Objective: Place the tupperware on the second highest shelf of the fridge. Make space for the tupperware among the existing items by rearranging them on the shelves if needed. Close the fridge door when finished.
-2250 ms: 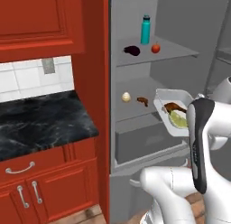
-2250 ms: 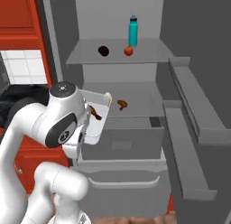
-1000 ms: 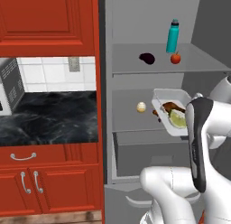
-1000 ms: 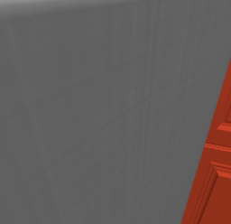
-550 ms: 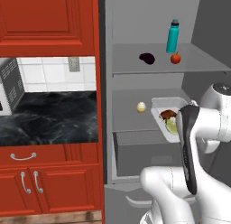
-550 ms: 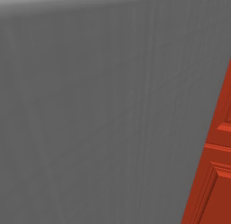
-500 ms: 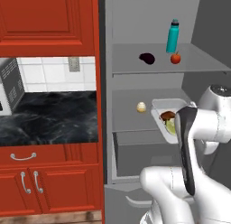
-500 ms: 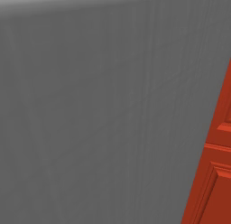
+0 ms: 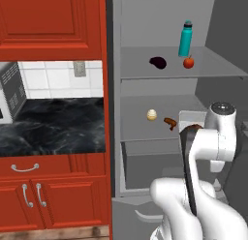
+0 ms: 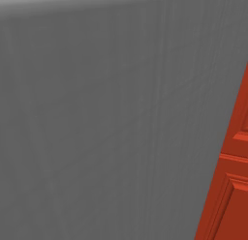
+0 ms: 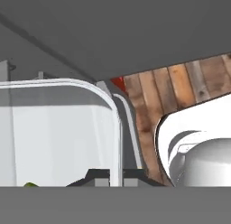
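**Fridge open, tupperware at the lower shelf**

A black marble surface [image 9: 48, 125] is seen left, under red cabinets [image 9: 48, 19]. The fridge [image 9: 164, 89] stands open. The tupperware [image 11: 58, 133] is clamped at its rim by the tool [image 11: 116, 175], beside the lower shelf [image 9: 140, 130].

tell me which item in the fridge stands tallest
The teal bottle with the dark cap, upright at the back right of the upper shelf. The red fruit, purple lump, egg and brown piece all sit low.

Even flat light, soft shadows, sharp
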### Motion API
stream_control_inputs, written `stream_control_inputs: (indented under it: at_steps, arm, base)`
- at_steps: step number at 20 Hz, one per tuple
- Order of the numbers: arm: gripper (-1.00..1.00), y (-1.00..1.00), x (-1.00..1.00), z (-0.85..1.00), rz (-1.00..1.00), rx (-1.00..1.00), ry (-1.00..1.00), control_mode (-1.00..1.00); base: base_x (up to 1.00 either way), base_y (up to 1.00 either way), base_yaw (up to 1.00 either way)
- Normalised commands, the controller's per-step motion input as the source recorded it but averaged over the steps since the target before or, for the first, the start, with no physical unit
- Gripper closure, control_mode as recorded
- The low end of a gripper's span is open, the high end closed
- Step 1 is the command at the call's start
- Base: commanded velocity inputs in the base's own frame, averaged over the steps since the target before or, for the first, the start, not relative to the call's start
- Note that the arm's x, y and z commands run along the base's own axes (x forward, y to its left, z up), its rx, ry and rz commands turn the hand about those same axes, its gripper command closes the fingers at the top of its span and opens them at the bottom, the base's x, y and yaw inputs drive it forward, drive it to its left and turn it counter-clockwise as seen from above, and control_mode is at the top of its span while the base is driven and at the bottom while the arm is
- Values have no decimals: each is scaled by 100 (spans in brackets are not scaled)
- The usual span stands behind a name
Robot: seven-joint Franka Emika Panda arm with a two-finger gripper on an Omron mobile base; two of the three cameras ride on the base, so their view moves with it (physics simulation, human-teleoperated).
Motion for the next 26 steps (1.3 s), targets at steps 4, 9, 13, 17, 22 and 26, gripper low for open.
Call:
stream_control_inputs:
  at_steps: [4, 9, 13, 17, 22, 26]
  arm:
    - [100, -31, 29, -3, -27, 0, 0, -100]
    - [100, -11, 32, -1, -11, 0, 0, -100]
    - [100, -11, 36, -12, -1, 0, 0, -100]
    - [100, -30, 39, -11, -3, 0, 0, -100]
    - [100, -45, 47, -10, -4, 0, 0, -100]
    - [100, -34, 60, -12, -1, 0, 1, -100]
  base:
    - [0, 0, 0]
    - [0, 0, 0]
    - [0, 0, 0]
    - [0, 0, 0]
    - [0, 0, 0]
    - [0, 0, 0]
